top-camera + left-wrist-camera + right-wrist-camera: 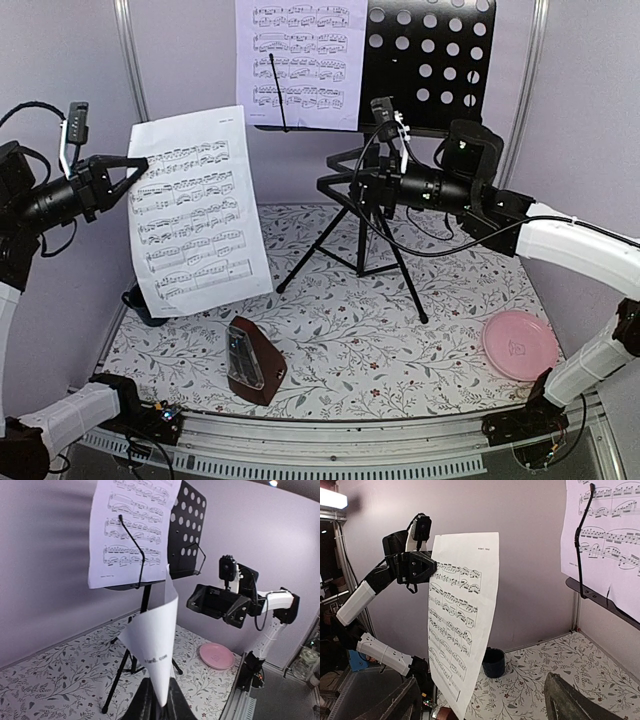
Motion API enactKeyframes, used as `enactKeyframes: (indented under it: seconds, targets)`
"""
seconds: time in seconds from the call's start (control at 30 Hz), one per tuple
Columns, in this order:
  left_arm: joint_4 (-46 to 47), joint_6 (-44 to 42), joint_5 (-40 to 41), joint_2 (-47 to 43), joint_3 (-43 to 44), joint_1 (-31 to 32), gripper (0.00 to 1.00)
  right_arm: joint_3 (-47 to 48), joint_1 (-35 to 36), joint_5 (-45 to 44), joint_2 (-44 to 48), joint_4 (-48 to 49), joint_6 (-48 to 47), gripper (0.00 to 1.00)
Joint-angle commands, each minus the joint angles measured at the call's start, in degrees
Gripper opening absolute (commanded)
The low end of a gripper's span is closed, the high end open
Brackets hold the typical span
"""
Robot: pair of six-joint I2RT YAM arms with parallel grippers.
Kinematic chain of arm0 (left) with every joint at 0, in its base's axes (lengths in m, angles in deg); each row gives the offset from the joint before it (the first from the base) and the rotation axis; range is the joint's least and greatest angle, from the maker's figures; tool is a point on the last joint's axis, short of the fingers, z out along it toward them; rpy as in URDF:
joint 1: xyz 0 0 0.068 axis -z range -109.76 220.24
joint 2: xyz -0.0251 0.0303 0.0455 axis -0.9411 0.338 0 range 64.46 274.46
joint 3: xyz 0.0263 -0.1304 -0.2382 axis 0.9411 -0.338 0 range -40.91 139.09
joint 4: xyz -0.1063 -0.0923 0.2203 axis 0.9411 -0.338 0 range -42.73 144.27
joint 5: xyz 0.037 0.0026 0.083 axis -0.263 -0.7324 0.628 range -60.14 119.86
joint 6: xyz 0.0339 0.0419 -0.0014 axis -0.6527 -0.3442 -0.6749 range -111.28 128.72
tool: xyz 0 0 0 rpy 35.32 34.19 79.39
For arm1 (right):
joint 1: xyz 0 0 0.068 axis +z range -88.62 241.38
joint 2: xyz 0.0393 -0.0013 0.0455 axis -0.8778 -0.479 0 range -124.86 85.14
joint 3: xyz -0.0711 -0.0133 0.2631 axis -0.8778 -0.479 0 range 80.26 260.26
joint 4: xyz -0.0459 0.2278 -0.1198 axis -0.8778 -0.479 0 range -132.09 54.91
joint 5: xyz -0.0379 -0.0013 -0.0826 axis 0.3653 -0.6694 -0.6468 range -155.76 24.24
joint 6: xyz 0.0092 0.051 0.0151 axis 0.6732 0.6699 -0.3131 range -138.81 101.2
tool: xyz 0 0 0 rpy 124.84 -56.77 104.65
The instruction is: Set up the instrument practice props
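Observation:
The black tripod music stand (425,65) stands at the back, with one white music sheet (300,60) on the left of its perforated desk. My left gripper (135,165) is shut on the upper left edge of the second sheet (195,210), which hangs in the air at the left; in the left wrist view the sheet (155,645) curls up from the gripper (160,700). The right wrist view shows this sheet (462,615) at a slant. My right gripper (345,180) is open and empty beside the stand's pole. The dark-red metronome (255,362) stands on the mat near the front.
A dark blue mug (493,662) sits at the back left, mostly hidden behind the hanging sheet in the top view. A pink plate (520,345) lies at the front right. The stand's tripod legs (400,270) spread over the middle of the floral mat.

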Motion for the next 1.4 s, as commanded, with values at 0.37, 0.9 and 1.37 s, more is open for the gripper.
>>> enactKeyframes:
  seconds: [0.37,0.9,1.37]
  targets:
    - [21.51,17.04,-15.36,-1.68,-6.12,2.56,0.15,10.17,6.75,4.82,-10.94,6.42,6.13,0.93]
    - [25.22,18.13,-6.66,-1.93,-10.34,8.2,0.17,14.47,11.5,3.45,-16.69,8.89,11.93,0.41]
    - [26.84,13.44,-5.34,4.8,-12.13,12.74,0.99,2.01,7.16,2.3,1.93,-3.36,2.31,0.0]
